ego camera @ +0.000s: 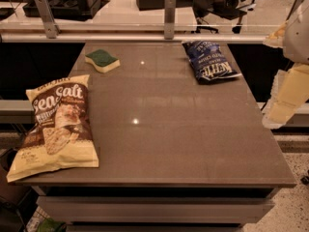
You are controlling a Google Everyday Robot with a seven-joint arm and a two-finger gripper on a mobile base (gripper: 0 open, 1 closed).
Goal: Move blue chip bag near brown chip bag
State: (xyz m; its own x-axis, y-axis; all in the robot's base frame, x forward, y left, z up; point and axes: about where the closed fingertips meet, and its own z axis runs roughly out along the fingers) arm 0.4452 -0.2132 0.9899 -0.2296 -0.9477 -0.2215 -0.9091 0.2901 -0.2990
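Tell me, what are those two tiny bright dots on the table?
Camera view: they are glare, likely lamps mirrored in the glossy table, one mid-table, one near the sponge. Camera view: warm light tints everything orange, even the gripper at the right edge, off the table.

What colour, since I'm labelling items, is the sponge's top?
The sponge's top is green, in the camera view; the end effector hangs beside the table, image right.

Office: desks (120, 11), swivel chair (215, 8) beyond table (193, 149); hand (284, 103) off right edge.
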